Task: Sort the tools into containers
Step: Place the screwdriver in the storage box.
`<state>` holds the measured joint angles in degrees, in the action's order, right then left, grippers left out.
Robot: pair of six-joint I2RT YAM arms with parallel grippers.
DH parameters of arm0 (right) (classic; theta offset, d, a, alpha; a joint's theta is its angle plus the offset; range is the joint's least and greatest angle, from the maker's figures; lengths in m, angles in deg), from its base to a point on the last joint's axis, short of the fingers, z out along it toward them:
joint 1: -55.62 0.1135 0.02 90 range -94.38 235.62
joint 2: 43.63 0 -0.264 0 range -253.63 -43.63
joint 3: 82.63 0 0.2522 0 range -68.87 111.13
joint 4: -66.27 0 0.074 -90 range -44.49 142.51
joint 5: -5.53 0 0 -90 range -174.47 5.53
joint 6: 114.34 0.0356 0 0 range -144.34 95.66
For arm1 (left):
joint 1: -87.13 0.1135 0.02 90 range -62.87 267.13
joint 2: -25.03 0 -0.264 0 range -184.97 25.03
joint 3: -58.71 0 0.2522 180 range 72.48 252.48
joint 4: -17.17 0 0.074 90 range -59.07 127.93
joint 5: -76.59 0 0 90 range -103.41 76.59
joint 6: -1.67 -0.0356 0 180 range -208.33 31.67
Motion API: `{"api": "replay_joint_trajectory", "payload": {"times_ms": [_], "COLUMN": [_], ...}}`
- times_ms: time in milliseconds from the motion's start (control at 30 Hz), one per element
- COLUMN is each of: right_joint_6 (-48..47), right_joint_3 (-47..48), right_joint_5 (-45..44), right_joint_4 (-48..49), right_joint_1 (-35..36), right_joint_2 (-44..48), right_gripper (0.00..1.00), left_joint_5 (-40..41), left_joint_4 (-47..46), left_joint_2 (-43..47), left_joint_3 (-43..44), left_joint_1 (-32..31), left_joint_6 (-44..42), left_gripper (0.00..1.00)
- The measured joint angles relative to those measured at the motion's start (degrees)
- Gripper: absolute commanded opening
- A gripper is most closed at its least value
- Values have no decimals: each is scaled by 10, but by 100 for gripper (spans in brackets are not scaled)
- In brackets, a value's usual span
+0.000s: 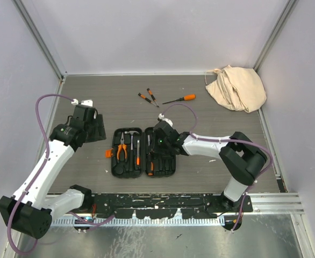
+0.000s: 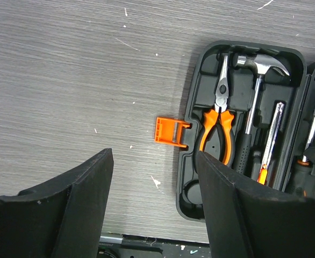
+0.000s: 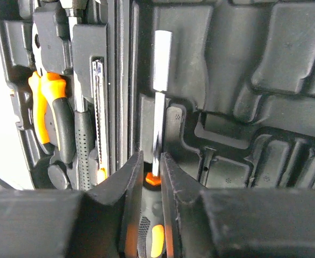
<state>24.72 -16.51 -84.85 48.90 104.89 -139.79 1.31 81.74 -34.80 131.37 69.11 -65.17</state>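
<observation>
The black tool case [image 1: 114, 164] lies open in the middle of the table, its orange latch [image 2: 168, 130] sticking out to the left. Its left half holds orange-handled pliers [image 2: 217, 126], a hammer [image 2: 257, 67] and a slim silver tool [image 2: 271, 137]. My right gripper [image 3: 152, 158] hangs low over the right half [image 3: 243, 107]. Its jaws sit close around the black-and-orange handle of a silver-shafted driver [image 3: 158, 91] that lies in a moulded slot. My left gripper [image 2: 155, 156] is open and empty, hovering over bare table left of the case.
Three loose screwdrivers lie behind the case: two small ones [image 1: 145, 98] [image 1: 152, 97] and a longer orange-handled one [image 1: 180, 99]. A beige cloth bag [image 1: 236, 87] sits in the back right corner. Walls close in the table on three sides.
</observation>
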Motion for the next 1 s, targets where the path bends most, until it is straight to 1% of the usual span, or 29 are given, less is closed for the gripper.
{"api": "replay_joint_trajectory", "payload": {"times_ms": [133, 200, 367, 500, 600, 700, 867, 900, 1000], "right_joint_6": [6, 6, 3, -8, -25, -38, -42, -40, -31], "right_joint_3": [-1, -1, -10, -33, -47, -57, -110, -122, -143], "right_joint_5": [0, -2, -18, -45, -58, -59, -57, -56, -53], "right_joint_4": [6, 7, -2, -14, -17, -10, 18, 19, 20], "right_joint_1": [1, 2, 2, 1, -2, -4, -4, -4, -4], "right_joint_2": [0, 2, 20, 68, 107, 130, 169, 178, 192], "right_gripper": [34, 35, 37, 36, 34, 35, 37, 37, 30], "left_joint_5": [-6, -11, -23, -49, -68, -75, -74, -73, -68], "left_joint_4": [-1, -3, -4, -7, -20, -30, -61, -64, -81], "left_joint_2": [-1, -1, -9, -16, -25, -52, -119, -132, -184], "left_joint_3": [0, 0, 0, 0, 1, 13, 44, 50, 76], "left_joint_1": [0, 0, 0, 0, -8, -34, -110, -122, -158], "left_joint_6": [0, 0, 0, 3, 15, 30, 52, 57, 70], "left_gripper": [65, 65, 62, 61, 59, 58, 58, 57, 55]}}
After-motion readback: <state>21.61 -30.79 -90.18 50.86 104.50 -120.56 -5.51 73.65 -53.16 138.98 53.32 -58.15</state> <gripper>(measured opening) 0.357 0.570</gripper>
